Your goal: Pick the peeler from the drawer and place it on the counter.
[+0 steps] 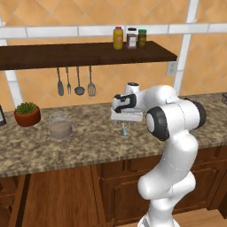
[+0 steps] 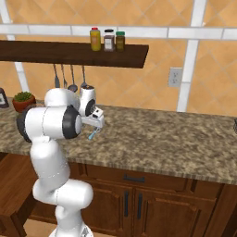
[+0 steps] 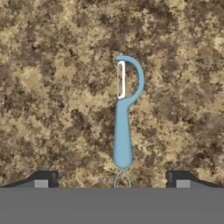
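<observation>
Hand view is showing the peeler (image 3: 122, 131) lying flat on the counter (image 3: 52, 87), its handle pointing toward the pincer (image 3: 111, 179). Pincer fingers (image 3: 43, 178) are standing wide apart, holding nothing, hovering just above the peeler (image 1: 124, 130).

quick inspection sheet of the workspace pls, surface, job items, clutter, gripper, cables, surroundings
surface: speckled granite counter, bare around the tool.
job's things: peeler lies flat on the counter, blue handle toward the gripper, loop head away. drawer: pulled open.
clutter: glass jar and potted plant stand to the left on the counter.
grippers: gripper open, its fingertips wide on either side of the peeler's handle end, not touching it.
cables: nothing seen.
surroundings: dark wall shelf with three bottles; utensils hang beneath; wall outlet; cabinet doors below.
</observation>
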